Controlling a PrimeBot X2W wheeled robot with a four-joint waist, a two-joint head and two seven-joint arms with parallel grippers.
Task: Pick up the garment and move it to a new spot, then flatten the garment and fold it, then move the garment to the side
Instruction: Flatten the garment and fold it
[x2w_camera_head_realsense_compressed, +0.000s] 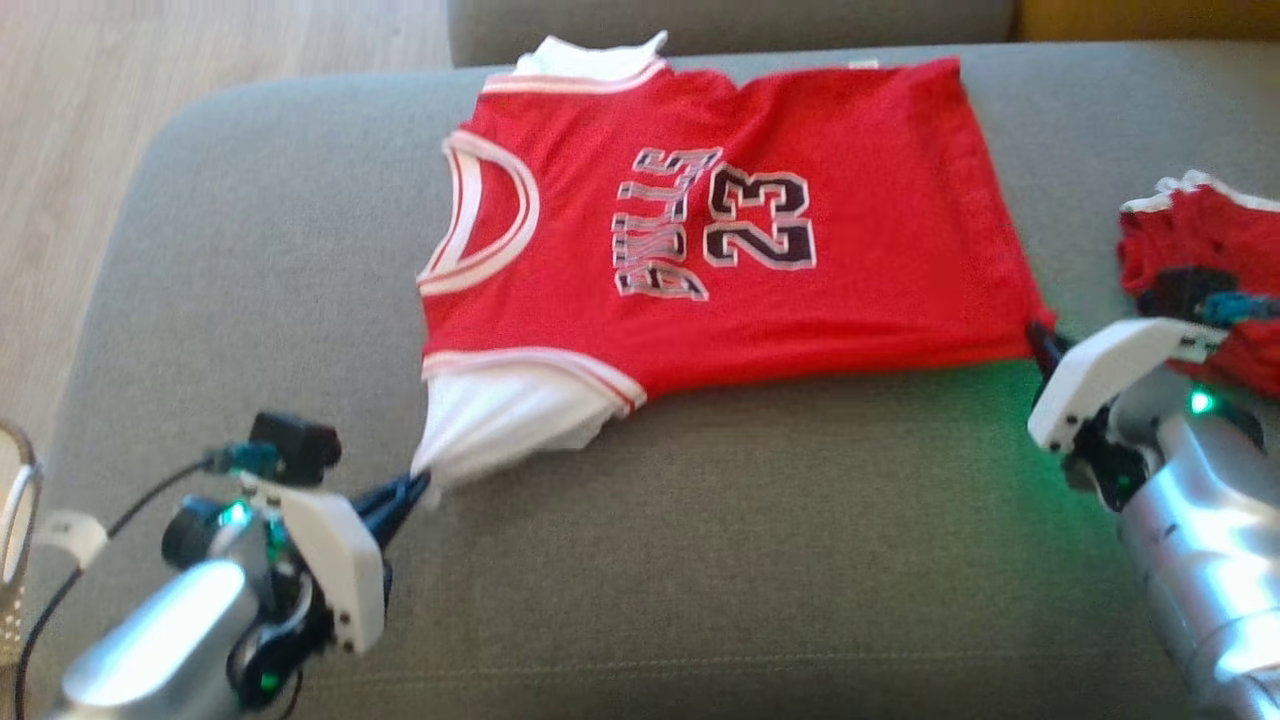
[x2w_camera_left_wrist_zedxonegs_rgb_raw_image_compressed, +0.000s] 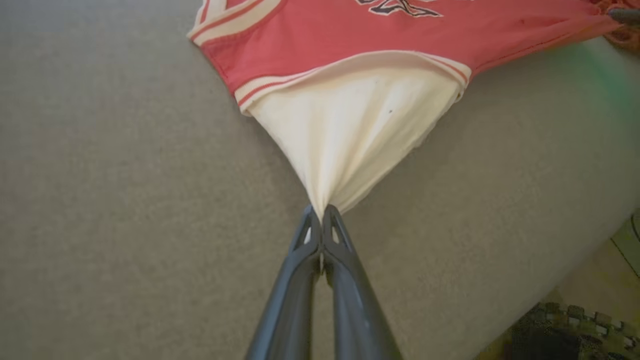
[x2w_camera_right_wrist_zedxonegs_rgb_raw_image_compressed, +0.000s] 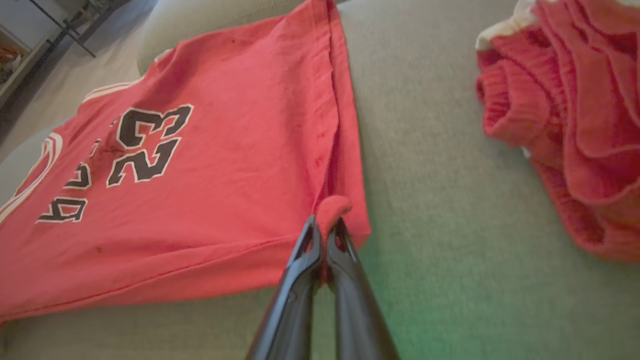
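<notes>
A red jersey (x2w_camera_head_realsense_compressed: 800, 150) with white sleeves and the number 23 lies spread flat on a grey couch seat (x2w_camera_head_realsense_compressed: 700, 550), neck toward the left. My left gripper (x2w_camera_head_realsense_compressed: 415, 490) is shut on the tip of the near white sleeve (x2w_camera_left_wrist_zedxonegs_rgb_raw_image_compressed: 350, 135), which is pulled into a taut cone. In the left wrist view that gripper (x2w_camera_left_wrist_zedxonegs_rgb_raw_image_compressed: 320, 215) pinches the cloth at its fingertips. At the jersey's (x2w_camera_right_wrist_zedxonegs_rgb_raw_image_compressed: 225, 165) near hem corner my right gripper (x2w_camera_right_wrist_zedxonegs_rgb_raw_image_compressed: 325, 225) is shut on a small fold of red cloth; in the head view it (x2w_camera_head_realsense_compressed: 1040, 335) sits at the lower right corner of the shirt.
A second crumpled red garment (x2w_camera_head_realsense_compressed: 1210, 270) lies on the seat at the right, close behind my right wrist. The couch backrest (x2w_camera_head_realsense_compressed: 730, 25) runs along the far side. Wooden floor (x2w_camera_head_realsense_compressed: 80, 130) lies beyond the seat's left edge, and a basket rim (x2w_camera_head_realsense_compressed: 15, 520) shows at lower left.
</notes>
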